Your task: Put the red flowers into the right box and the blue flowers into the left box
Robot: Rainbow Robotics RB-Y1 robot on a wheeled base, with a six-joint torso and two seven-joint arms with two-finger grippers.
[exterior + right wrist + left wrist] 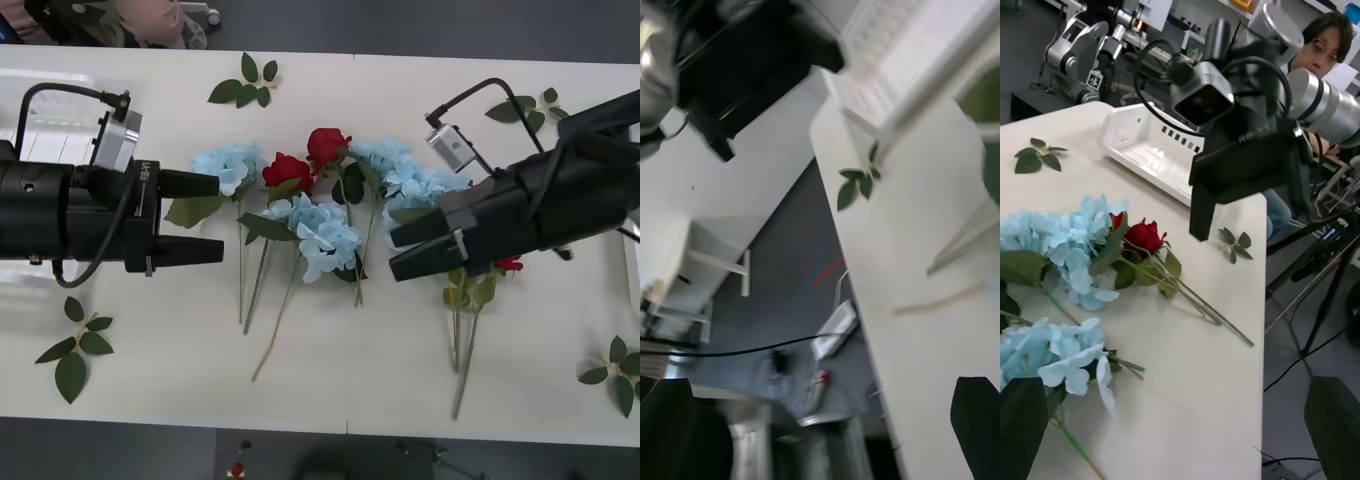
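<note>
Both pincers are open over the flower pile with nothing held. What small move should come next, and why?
Probably lower the right pincer onto the red rose peeking out beside it. Its fingers stand open and empty above the table, the roses belong in the right box, and that rose lies nearest that arm. The left pincer hovers open by a blue flower and could wait.

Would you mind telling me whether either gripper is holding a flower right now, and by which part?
Nothing is held. The left gripper and right gripper both hover open above the flowers on the table, with nothing between their fingers.
</note>
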